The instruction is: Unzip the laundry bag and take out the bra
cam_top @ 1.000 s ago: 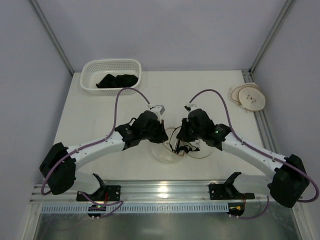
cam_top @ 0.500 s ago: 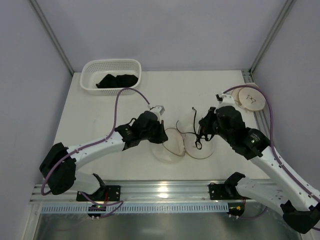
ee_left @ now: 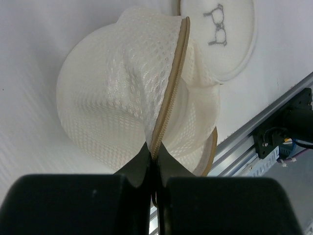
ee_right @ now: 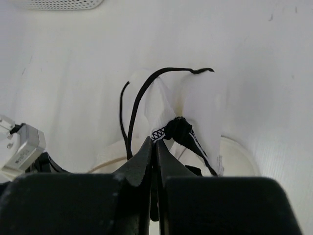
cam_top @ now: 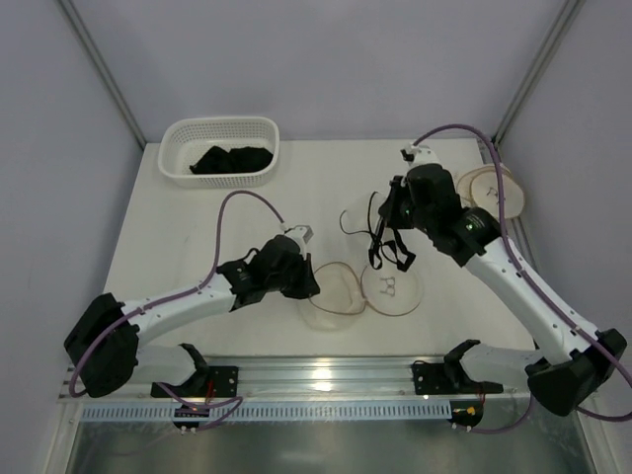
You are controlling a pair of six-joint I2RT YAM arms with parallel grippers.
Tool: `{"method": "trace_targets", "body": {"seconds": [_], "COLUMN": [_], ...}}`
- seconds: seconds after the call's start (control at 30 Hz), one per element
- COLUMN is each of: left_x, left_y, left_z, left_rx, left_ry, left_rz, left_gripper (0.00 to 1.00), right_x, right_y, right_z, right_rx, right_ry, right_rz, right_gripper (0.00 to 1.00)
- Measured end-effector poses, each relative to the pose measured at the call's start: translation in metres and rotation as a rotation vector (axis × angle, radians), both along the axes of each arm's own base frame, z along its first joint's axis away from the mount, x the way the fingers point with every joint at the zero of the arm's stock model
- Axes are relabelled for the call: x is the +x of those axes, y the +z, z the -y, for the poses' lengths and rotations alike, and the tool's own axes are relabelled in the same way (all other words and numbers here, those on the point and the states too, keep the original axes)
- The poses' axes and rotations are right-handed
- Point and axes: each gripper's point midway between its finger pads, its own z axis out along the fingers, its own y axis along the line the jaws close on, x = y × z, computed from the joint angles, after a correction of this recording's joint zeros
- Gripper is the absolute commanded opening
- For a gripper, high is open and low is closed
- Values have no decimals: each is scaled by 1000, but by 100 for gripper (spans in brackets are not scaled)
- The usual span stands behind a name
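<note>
The laundry bag (ee_left: 127,98) lies unzipped on the bench (cam_top: 197,227) and is pinched at its brown zip trim by the closed left jaws. The bra (ee_right: 181,112) is gripped by the closed right jaws, beyond the bag. A small spectacle-shaped mark (ee_left: 217,30) is printed on the bag's round flap.

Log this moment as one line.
left tool: shut on laundry bag rim | right tool: shut on bra, hanging above bag | laundry bag: unzipped, lying open
</note>
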Motion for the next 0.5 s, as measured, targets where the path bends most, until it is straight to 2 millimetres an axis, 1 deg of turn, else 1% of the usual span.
{"method": "trace_targets", "body": {"seconds": [0.07, 0.17, 0.2, 0.23, 0.27, 0.3, 0.33, 0.37, 0.4, 0.43, 0.47, 0.5], "left_x": [-5, -8, -8, -8, -7, -5, -4, -2, -2, 0, 1, 2], "left_y": [-2, 1, 2, 4, 5, 6, 8, 8, 8, 8, 7, 8], "left_z": [-6, -12, -14, -16, -18, -20, -20, -21, -22, -23, -24, -24], "left_rx": [-2, -14, -19, -24, -24, -24, -26, -27, -24, -23, -23, -23], "left_ry": [8, 27, 35, 46, 57, 71, 85, 98, 104, 118, 133, 146], "left_rz": [-4, 4, 7, 15, 22, 27, 30, 32, 34, 35, 33, 34], "left_gripper": [0, 0, 3, 17, 26, 32, 41, 74, 87, 95, 99, 99], "right_x": [16, 40, 49, 57, 65, 71, 76, 81, 83, 85, 85, 85], "right_y": [1, 6, 8, 10, 11, 10, 10, 7, 4, -1, -6, -11], "right_z": [-15, -40, -50, -59, -67, -74, -80, -85, -89, -93, -95, -97], "right_rx": [1, 13, 20, 28, 34, 37, 40, 43, 44, 42, 42, 40], "right_ry": [40, 105, 130, 150, 172, 189, 202, 217, 230, 241, 252, 263], "right_rz": [-6, -10, -8, -6, -7, -9, -11, -16, -24, -35, -48, -61], "right_gripper": [4, 4, 4, 3, 4, 4, 4, 4, 4, 4, 4, 4]}}
